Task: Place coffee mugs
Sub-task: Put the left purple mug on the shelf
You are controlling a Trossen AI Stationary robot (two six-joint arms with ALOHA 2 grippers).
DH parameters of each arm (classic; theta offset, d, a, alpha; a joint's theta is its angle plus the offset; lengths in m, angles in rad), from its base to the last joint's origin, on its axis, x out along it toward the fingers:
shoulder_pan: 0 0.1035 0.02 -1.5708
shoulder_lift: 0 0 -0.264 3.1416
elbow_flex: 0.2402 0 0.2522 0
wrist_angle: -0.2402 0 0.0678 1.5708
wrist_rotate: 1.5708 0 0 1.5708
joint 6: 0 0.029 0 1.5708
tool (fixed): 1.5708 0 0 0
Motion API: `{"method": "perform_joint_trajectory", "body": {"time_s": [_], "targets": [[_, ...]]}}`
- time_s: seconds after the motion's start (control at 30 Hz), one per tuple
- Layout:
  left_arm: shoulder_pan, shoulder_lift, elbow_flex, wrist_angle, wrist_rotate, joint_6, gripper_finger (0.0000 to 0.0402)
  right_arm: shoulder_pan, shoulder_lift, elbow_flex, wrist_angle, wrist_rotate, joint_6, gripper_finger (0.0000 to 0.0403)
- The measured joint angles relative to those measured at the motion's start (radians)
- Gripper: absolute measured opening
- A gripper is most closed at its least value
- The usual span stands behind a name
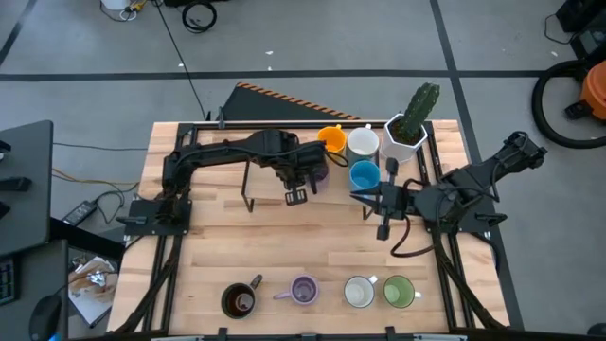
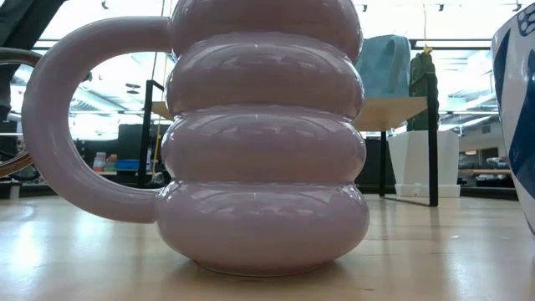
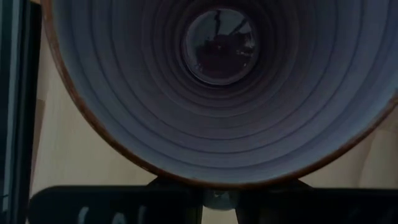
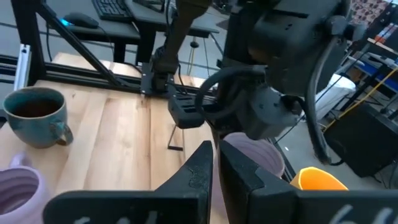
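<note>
My left gripper (image 1: 309, 178) reaches over the table's far middle and is shut on a lavender mug (image 1: 320, 176), whose ribbed inside (image 3: 217, 93) fills the left wrist view. Just beyond it stand an orange mug (image 1: 331, 140), a white mug (image 1: 363, 144) and a blue mug (image 1: 365, 175). My right gripper (image 1: 356, 196) hovers shut and empty beside the blue mug, pointing toward the left arm. Along the near edge a dark teal mug (image 1: 240, 300), a second lavender mug (image 1: 303, 291), a white mug (image 1: 358, 292) and a green mug (image 1: 399, 292) rest on their bases. My left gripper has the lavender mug by its brown-edged rim (image 3: 214, 182), coming from above and pointing steeply down. The gripper's dark body hides the fingers, so which one is inside cannot be told. The mug stays upright (image 4: 254, 155); my right fingers hide its base.
A white hexagonal pot with a green cactus (image 1: 409, 128) stands at the far right, behind the mugs. Thin black rods (image 1: 250, 189) rise from the table near the left gripper. Bare wood (image 1: 284, 237) lies between the far group and the near row.
</note>
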Motion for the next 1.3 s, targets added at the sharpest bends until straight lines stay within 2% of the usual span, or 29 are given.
{"method": "perform_joint_trajectory", "body": {"time_s": [0.43, 0.83, 1.1, 1.3], "targets": [[0.004, 0.02, 0.0, 0.058, -0.003, 0.052, 0.0063, 0.011, 0.0, 0.0, -0.003, 0.009, 0.003, 0.0032], [0.002, 0.02, 0.0, 0.083, -0.002, 0.054, 0.011, 0.011, 0.0, 0.0, -0.011, 0.008, 0.006, 0.0032], [0.0, 0.02, 0.0, 0.085, 0.12, 0.076, 0.0148, 0.014, 0.0, -0.001, -0.023, 0.008, 0.006, 0.0032], [-0.005, 0.019, 0.0, 0.118, 0.231, 0.068, 0.0157, 0.031, 0.0, -0.001, -0.05, 0.015, 0.022, 0.0032]]}}
